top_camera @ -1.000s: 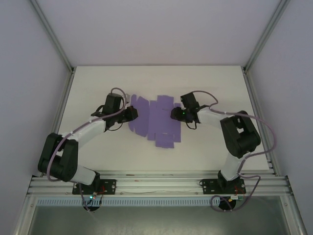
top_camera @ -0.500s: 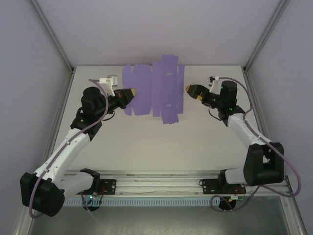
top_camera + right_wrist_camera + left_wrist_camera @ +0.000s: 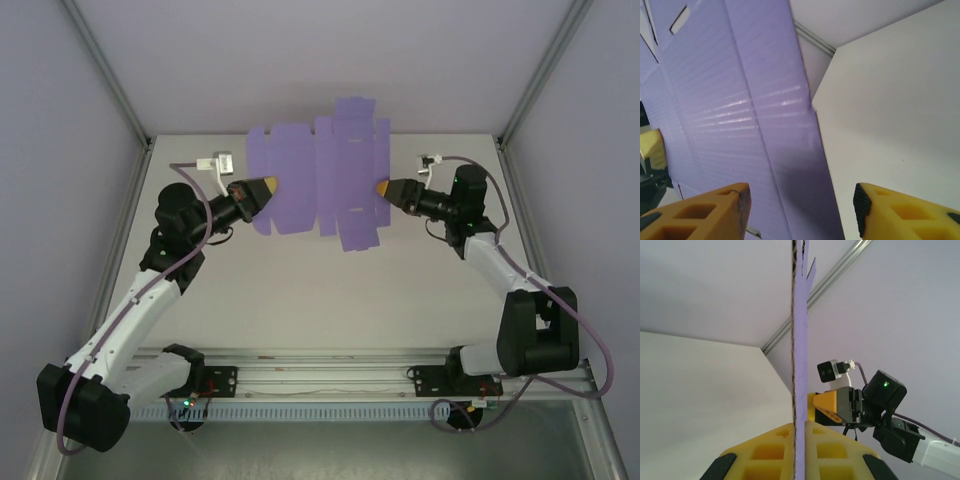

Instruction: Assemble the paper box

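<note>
The paper box is a flat purple die-cut sheet [image 3: 318, 178] with flaps, held up in the air above the far part of the white table [image 3: 300, 290]. My left gripper [image 3: 268, 187] is shut on its left edge. In the left wrist view the sheet [image 3: 800, 340] runs edge-on between the closed yellow fingers of my left gripper [image 3: 803, 447]. My right gripper [image 3: 382, 188] is at the sheet's right edge. In the right wrist view my right gripper [image 3: 800, 205] is open, with the sheet's [image 3: 735, 105] edge strip lying between the two spread fingers.
Grey walls and aluminium frame posts [image 3: 108, 70] enclose the table on three sides. The metal rail [image 3: 320, 372] with both arm bases runs along the near edge. A white camera block [image 3: 218, 162] sits on my left wrist.
Both arms rose from the table and spread apart, and the sheet went up off the table with my left gripper. My right gripper has since moved in to the sheet's right edge.
</note>
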Controlling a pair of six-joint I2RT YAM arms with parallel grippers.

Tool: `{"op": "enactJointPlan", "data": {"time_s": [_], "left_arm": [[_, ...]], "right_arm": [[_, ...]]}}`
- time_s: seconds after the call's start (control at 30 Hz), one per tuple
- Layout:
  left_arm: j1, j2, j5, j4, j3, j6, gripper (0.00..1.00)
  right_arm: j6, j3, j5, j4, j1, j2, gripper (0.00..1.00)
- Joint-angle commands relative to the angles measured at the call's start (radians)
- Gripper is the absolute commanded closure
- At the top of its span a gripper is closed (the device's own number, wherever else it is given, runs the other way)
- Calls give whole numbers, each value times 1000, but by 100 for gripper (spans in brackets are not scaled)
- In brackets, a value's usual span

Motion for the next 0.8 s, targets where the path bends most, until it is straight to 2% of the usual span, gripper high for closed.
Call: {"op": "enactJointPlan", "data": {"time_s": [0.0, 0.1, 0.3, 0.4, 0.43, 0.47, 0.53, 0.6, 0.63, 0.77], "left_arm": [[12, -8, 19, 69, -11, -24, 100], [12, -8, -14, 52, -18, -16, 100], [13, -14, -27, 40, -42, -3, 100], [12, -15, -51, 12, -62, 11, 100], [13, -19, -90, -34, -65, 26, 91], [13, -25, -155, -98, -73, 42, 70], [13, -38, -275, -194, -105, 69, 40], [13, -51, -407, -272, -156, 67, 3], [13, -56, -452, -301, -181, 69, 0], [14, -72, -617, -466, -235, 60, 0]], "right_arm": [[0, -7, -73, 74, -4, -35, 55], [-49, -14, -68, 30, -4, -69, 72], [-113, -38, -66, -5, -2, -131, 97], [-187, -37, -42, -74, 5, -153, 100], [-251, -27, -13, -154, 13, -159, 100], [-350, -4, 41, -289, 23, -168, 100], [-507, 33, 159, -488, 61, -172, 100], [-586, 43, 252, -580, 107, -168, 100], [-612, 44, 288, -605, 127, -164, 100], [-671, 40, 386, -659, 174, -119, 100]]}}
